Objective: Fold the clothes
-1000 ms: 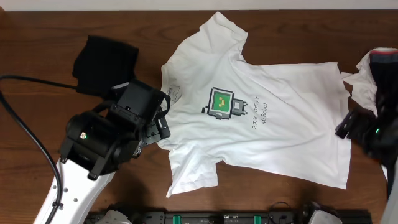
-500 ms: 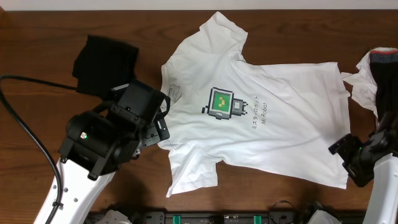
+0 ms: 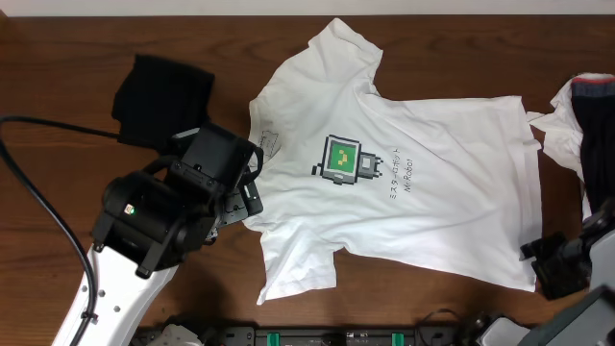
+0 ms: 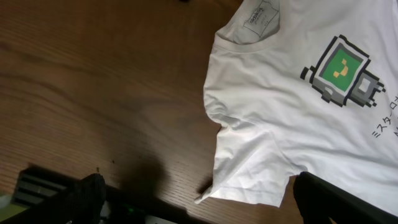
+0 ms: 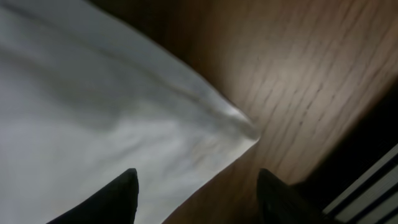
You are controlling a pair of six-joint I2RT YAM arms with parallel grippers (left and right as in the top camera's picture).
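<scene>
Open wood at left, cloth and arms crowding the rest.

Free to pass over bare table at far left and in the gap between the black garment and the collar of the white T-shirt. Blocked across the centre by that T-shirt, spread flat almost to the heaped clothes at the right edge. Hemmed in low left by the bulky left arm, with the left gripper spread wide above the lower sleeve. Crowded at the hem corner by the right gripper, fingers parted, with only a narrow strip of wood beyond.
</scene>
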